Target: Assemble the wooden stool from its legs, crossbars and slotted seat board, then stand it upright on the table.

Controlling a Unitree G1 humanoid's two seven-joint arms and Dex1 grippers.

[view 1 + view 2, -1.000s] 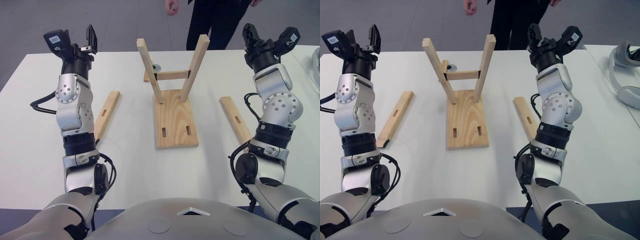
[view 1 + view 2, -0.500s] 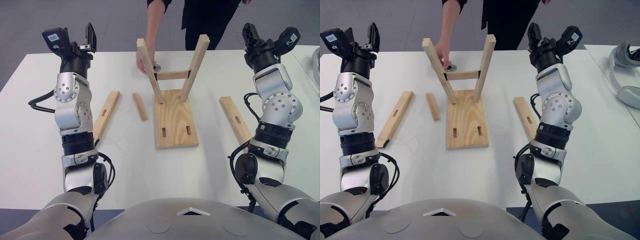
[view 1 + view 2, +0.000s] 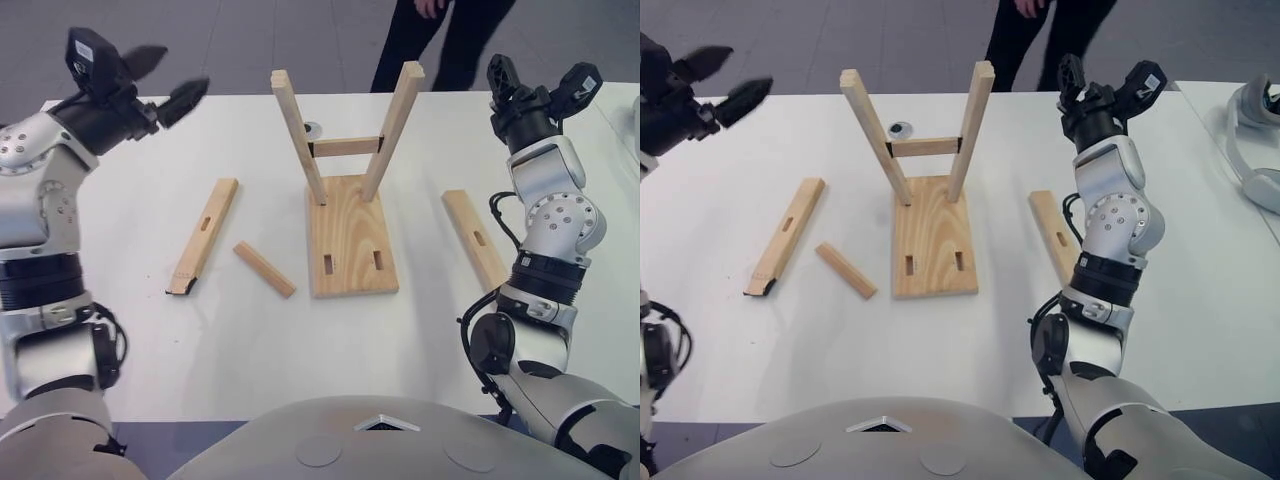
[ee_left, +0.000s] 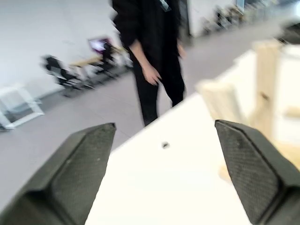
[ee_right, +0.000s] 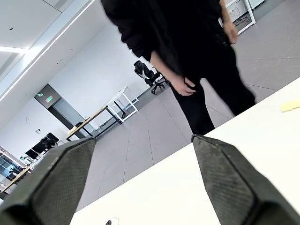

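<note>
The slotted seat board (image 3: 350, 240) lies flat mid-table. Two legs (image 3: 298, 135) (image 3: 392, 130) stand in its far slots, joined by a crossbar (image 3: 346, 148). One loose leg (image 3: 203, 235) lies left of the board, another (image 3: 474, 238) lies to its right. A short loose crossbar (image 3: 264, 269) rests slantwise between the left leg and the board. My left gripper (image 3: 172, 73) hangs open high over the table's far left, holding nothing; its fingers (image 4: 79, 164) are wide apart. My right gripper (image 3: 540, 72) stands open and raised at the far right, holding nothing.
A small round metal piece (image 3: 900, 128) lies on the table behind the standing legs. A white headset-like object (image 3: 1255, 140) sits on the neighbouring surface at the right edge. Bare white tabletop (image 3: 300, 340) runs along the near side.
My left arm has swung out to the left and its gripper now tilts sideways. A person's hand put the short crossbar down left of the board and drew back. The right arm kept still.
</note>
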